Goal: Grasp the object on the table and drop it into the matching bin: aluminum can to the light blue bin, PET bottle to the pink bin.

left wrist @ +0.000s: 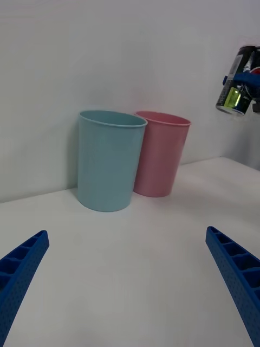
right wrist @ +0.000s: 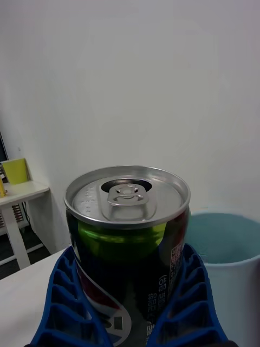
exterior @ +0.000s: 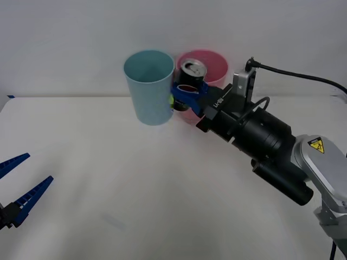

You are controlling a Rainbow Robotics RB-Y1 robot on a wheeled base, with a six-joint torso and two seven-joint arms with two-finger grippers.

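Aluminum can (exterior: 192,76) clamped in right pincer (exterior: 187,97), held aloft beside light blue bin (exterior: 149,86); left pincer (exterior: 19,187) open

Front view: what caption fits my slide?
Right pincer lifts small silver-topped metal can beside tall light blue plastic bin and pink plastic bin.

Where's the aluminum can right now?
The aluminum can is off the table, clamped in the right end effector, lifted near the light blue bin and pink bin.
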